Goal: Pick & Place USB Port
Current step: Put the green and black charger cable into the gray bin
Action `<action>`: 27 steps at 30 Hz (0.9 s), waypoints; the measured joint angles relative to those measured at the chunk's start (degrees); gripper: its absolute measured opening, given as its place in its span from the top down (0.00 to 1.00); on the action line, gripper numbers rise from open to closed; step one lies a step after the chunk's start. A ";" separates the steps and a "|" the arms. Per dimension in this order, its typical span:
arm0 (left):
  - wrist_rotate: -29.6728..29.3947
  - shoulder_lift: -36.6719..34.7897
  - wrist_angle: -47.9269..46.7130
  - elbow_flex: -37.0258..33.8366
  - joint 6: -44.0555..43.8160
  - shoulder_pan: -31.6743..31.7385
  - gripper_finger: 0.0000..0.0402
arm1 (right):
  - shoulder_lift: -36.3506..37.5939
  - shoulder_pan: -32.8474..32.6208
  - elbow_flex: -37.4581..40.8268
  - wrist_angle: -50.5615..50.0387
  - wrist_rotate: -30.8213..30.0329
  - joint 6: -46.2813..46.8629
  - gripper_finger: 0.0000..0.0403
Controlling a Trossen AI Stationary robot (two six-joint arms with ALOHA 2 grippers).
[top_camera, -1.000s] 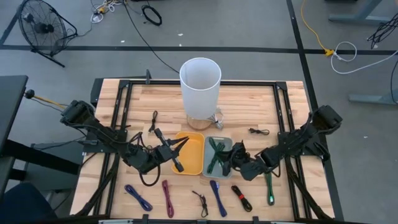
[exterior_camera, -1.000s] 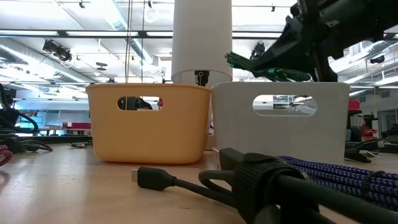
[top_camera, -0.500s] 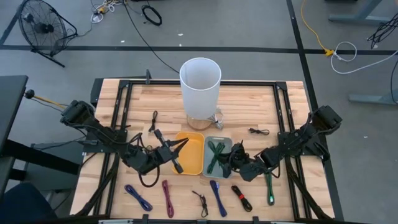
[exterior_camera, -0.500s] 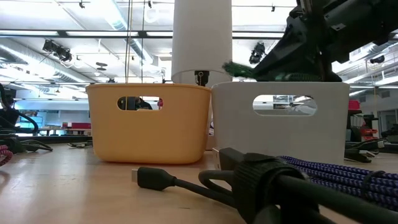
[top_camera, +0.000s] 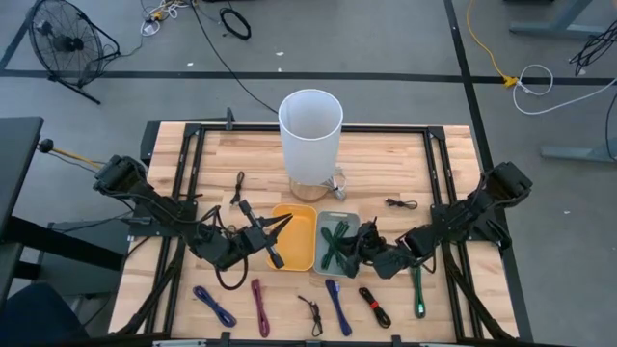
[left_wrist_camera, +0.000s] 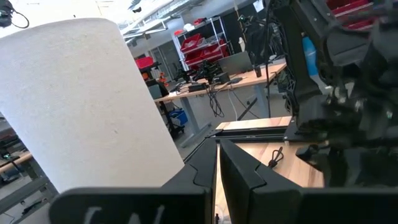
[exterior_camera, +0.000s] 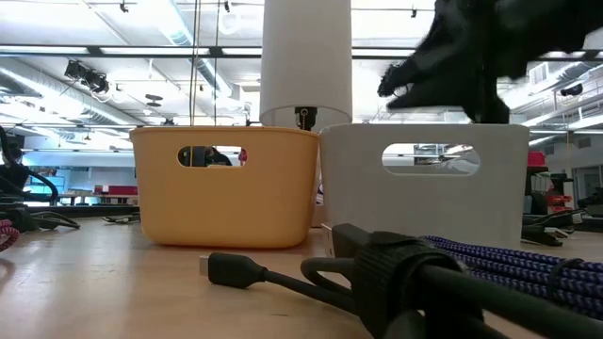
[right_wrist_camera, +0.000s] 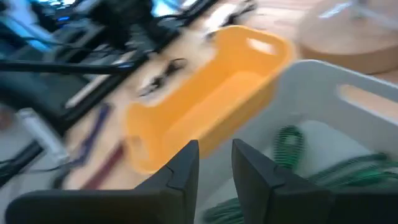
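Note:
A green USB cable [top_camera: 335, 241] lies loosely coiled on the floor of the grey bin [top_camera: 349, 220], also seen in the right wrist view as green loops [right_wrist_camera: 288, 140]. My right gripper [top_camera: 358, 249] hovers just above the grey bin's right side, open, with nothing between its fingers [right_wrist_camera: 214, 157]. In the low view it is a dark shape [exterior_camera: 394, 83] over the grey bin [exterior_camera: 424, 202]. My left gripper [top_camera: 281, 225] hangs shut and level over the left side of the yellow bin [top_camera: 297, 246], its fingers [left_wrist_camera: 217, 169] holding nothing.
A tall white cylinder [top_camera: 310, 130] stands behind the bins. Loose cables lie along the near edge: blue [top_camera: 214, 306], magenta [top_camera: 260, 306], black [top_camera: 310, 314], blue [top_camera: 335, 305], red-black [top_camera: 376, 306], green [top_camera: 418, 289]. Small black cables lie at the far right [top_camera: 400, 203] and far left [top_camera: 238, 183].
My right gripper has opened above the grey bin and let go of the green cable. The cable, held up over the bin's rim a second ago, has fallen into the bin and lies on its floor. The left arm has kept still.

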State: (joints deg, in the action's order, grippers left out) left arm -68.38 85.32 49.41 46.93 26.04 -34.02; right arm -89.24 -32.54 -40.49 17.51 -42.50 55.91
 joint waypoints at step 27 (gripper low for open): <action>-0.61 0.00 -1.10 -0.01 -1.40 -0.02 0.94 | 17.89 -12.34 -0.04 -37.13 60.70 50.45 0.96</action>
State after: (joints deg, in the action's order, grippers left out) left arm -68.99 85.32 48.30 46.93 24.64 -34.04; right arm -71.35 -44.88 -40.53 -19.62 18.20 106.36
